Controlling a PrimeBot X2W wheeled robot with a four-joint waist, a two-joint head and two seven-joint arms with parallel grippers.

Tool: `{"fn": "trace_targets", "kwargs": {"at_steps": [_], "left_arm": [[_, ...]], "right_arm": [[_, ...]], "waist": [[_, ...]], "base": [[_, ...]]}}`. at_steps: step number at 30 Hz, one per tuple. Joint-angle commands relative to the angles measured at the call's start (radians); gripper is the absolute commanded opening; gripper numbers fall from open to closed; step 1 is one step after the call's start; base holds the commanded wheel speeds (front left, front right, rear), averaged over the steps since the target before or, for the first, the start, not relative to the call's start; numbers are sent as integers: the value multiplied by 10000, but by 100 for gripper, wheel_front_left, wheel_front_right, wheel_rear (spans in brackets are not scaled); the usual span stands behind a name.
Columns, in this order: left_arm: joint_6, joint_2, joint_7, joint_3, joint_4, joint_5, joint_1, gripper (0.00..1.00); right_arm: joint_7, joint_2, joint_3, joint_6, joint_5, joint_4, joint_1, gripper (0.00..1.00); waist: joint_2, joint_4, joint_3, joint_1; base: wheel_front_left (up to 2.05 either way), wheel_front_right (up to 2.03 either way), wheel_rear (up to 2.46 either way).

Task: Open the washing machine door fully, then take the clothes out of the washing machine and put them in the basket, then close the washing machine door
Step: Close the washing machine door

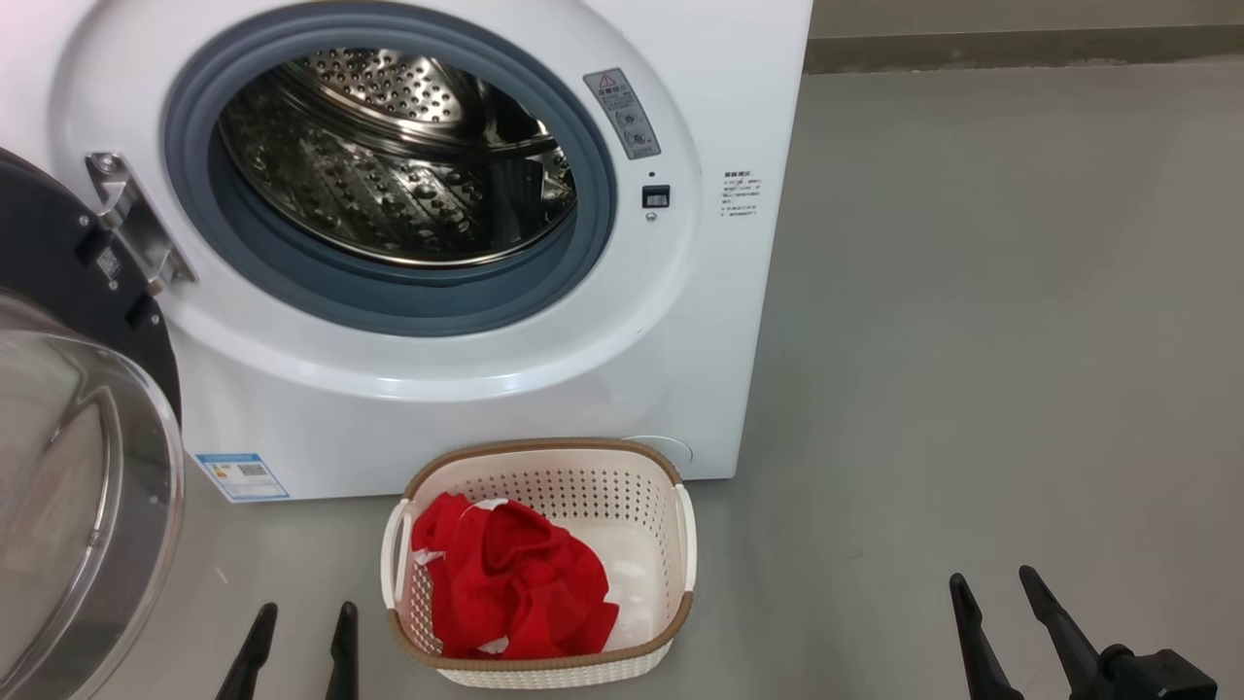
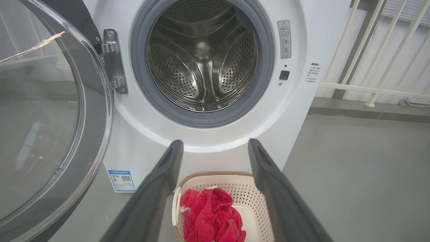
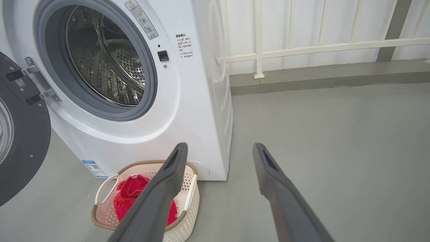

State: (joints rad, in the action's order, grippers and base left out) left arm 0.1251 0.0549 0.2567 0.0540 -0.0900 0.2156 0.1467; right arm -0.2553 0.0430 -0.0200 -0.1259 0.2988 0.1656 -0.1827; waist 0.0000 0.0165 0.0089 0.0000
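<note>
Grey floor (image 1: pixel 982 331), smooth, w/ faint scuffs; raised grey kerb (image 3: pixel 322 75) runs along its far edge; white railing (image 3: pixel 322 47) w/ upright bars stands on kerb; pale wall (image 3: pixel 295 23) behind; small grey item (image 2: pixel 412 102) at railing foot, can't ID.

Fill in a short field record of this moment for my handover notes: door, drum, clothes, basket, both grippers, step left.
door: washing machine door open, swung left on its hinge
drum: drum shows no clothes
clothes: red clothes in the basket
basket: basket on floor before the machine
left gripper: left gripper open, empty
right gripper: right gripper open, empty
step left: close door
</note>
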Motion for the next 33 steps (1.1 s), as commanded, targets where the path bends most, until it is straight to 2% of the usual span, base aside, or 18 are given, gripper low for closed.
{"fn": "trace_targets", "kwargs": {"at_steps": [1,8,15,33], "left_arm": [[56,57,51,281,243,83,-155,100],[56,48,51,247,156,165,-210,100],[56,21,51,218,66,343,-217,100],[56,-39,51,351,-444,540,-248,100]], "right_arm": [[-65,167,236,-48,-59,-219,203,100],[-65,156,302,-48,-61,-203,292,100],[-65,194,514,-48,-44,-116,355,100],[-65,490,1279,-48,9,243,948,100]], "waist": [[0,16,-5,0],[0,186,-13,0],[0,785,-60,0],[0,3702,-33,0]], "base": [[0,0,0],[0,0,0],[0,0,0],[0,0,0]]}}
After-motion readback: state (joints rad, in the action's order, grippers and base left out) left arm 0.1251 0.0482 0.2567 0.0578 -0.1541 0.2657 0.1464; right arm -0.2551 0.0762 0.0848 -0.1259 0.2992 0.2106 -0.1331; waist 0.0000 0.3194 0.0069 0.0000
